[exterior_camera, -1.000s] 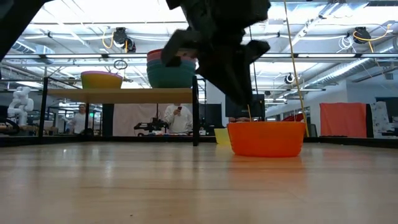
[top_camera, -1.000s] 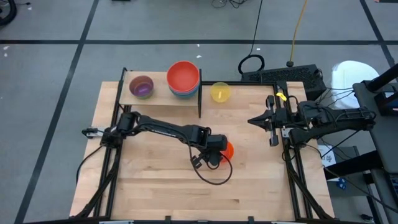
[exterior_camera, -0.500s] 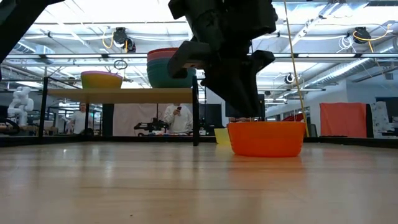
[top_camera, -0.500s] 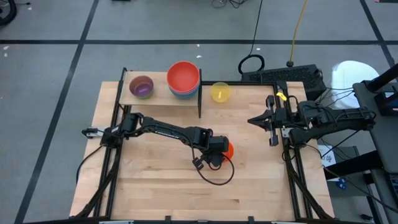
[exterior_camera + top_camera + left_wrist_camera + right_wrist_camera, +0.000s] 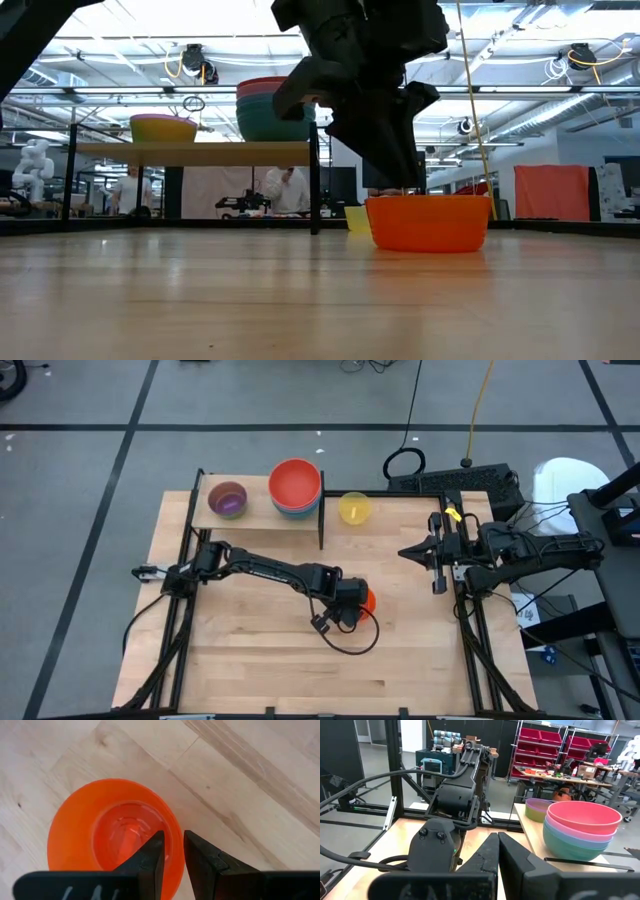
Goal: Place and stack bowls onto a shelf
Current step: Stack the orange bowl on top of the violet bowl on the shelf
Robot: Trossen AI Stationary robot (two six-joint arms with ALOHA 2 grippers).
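In the high view, at the upper left of the table, you have the shelf (image 5: pixel 262 520), with the purple bowl (image 5: pixel 227 499) on its left part and a stack of larger bowls, red bowl (image 5: pixel 295 481) on top, at its right end. Just right of the shelf's black end bar, the yellow bowl (image 5: pixel 354 507) sits on the table (image 5: pixel 250 660).

At the middle of the frame your left gripper (image 5: pixel 352 603) is down at the orange bowl (image 5: pixel 367 600). In the left wrist view its two fingers (image 5: pixel 150 857) straddle the bowl's rim, one inside and one outside, narrowly parted around the wall. In the low view the bowl rests flat on the table.

At the right edge of the table your right gripper (image 5: pixel 410 554) waits with its fingers pressed together, holding nothing.
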